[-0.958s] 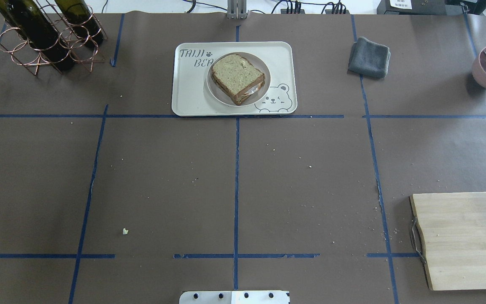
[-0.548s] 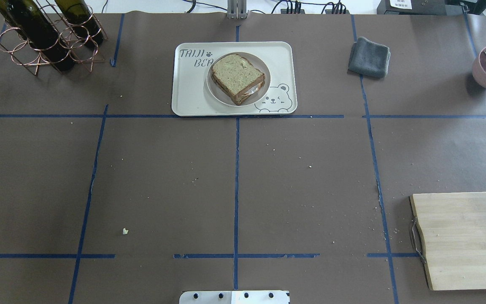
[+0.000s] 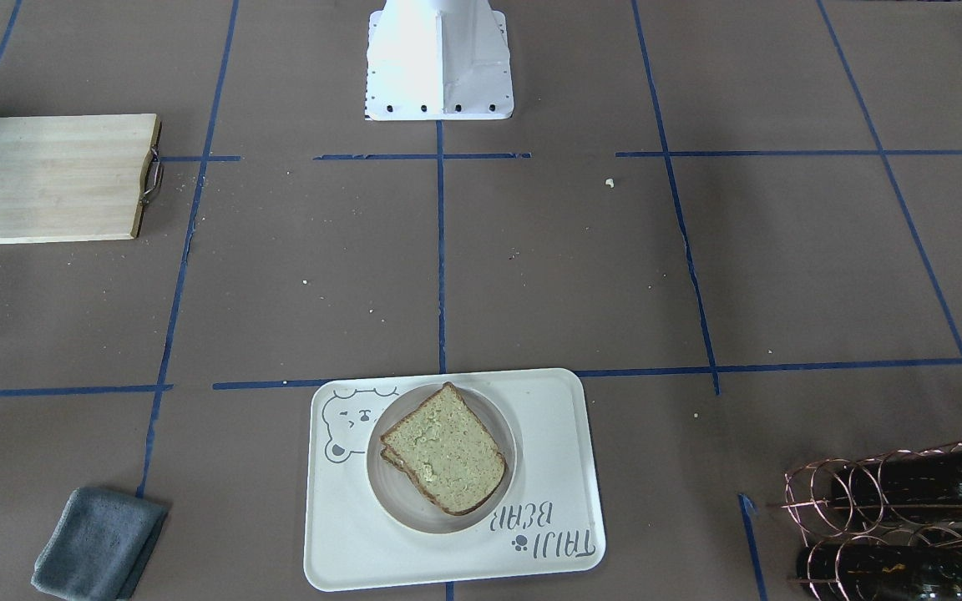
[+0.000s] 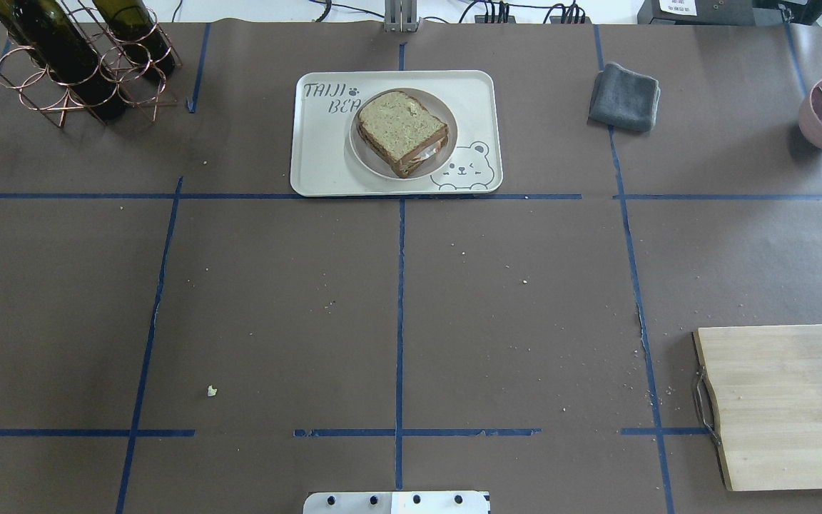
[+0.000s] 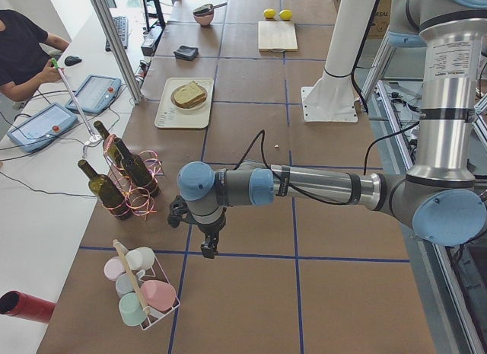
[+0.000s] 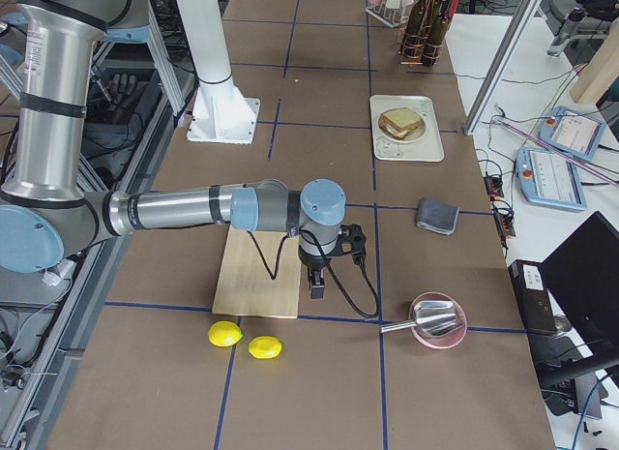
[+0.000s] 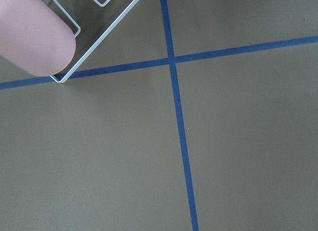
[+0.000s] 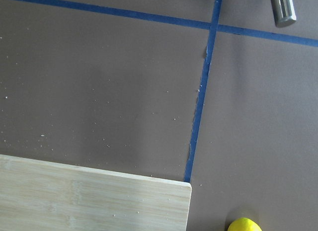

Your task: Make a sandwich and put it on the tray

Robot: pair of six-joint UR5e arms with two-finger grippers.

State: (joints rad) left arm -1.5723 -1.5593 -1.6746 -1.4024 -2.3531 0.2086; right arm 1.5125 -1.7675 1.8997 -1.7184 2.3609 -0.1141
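The left gripper (image 5: 207, 246) and right gripper (image 6: 316, 284) hang far away; spread or pressed together, I cannot tell. The sandwich (image 4: 400, 130) sits on a small white plate (image 4: 372, 164) on the tray (image 4: 322, 160). The job looks done; nothing left to grab.

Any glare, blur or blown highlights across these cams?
Front-facing view: the white robot base is nearly blown out, while the sandwich is sharp. Overhead view: even light, just a soft shadow left of the pink bowl. Left wrist view: the pink cup close to the lens looks soft and featureless. Right wrist view: crisp, crumbs on the cutting board readable.
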